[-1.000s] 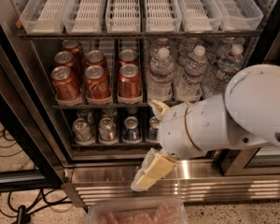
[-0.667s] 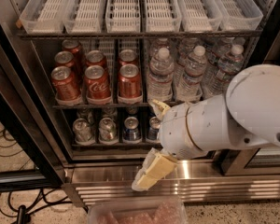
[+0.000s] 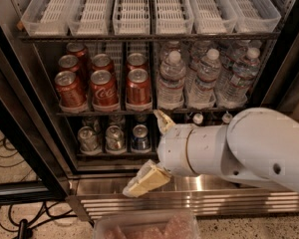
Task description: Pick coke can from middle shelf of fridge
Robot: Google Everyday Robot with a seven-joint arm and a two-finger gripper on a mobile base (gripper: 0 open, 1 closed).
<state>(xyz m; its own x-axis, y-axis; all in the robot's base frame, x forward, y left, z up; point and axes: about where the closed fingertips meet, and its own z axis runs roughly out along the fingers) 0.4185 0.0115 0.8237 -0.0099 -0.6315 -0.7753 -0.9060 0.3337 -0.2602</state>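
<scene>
Several red coke cans stand in lanes on the left half of the middle shelf (image 3: pixel 109 113) of the fridge (image 3: pixel 25 133). The front row holds three: left (image 3: pixel 70 89), middle (image 3: pixel 104 87) and right (image 3: pixel 138 86). More red cans stand behind them. My gripper (image 3: pixel 142 153) is on the end of the white arm (image 3: pixel 239 148), in front of the fridge and below the middle shelf, to the right of the cans. One tan finger (image 3: pixel 164 121) points up towards the shelf rail and the other (image 3: pixel 143 181) points down-left. It is open and empty.
Clear water bottles (image 3: pixel 204 78) fill the right half of the middle shelf. Silver cans (image 3: pixel 114 137) and a blue can (image 3: pixel 139 137) stand on the lower shelf. White slotted trays (image 3: pixel 134 9) sit above. Cables (image 3: pixel 10 158) lie on the floor at left. A clear plastic container (image 3: pixel 144 225) is at the bottom edge.
</scene>
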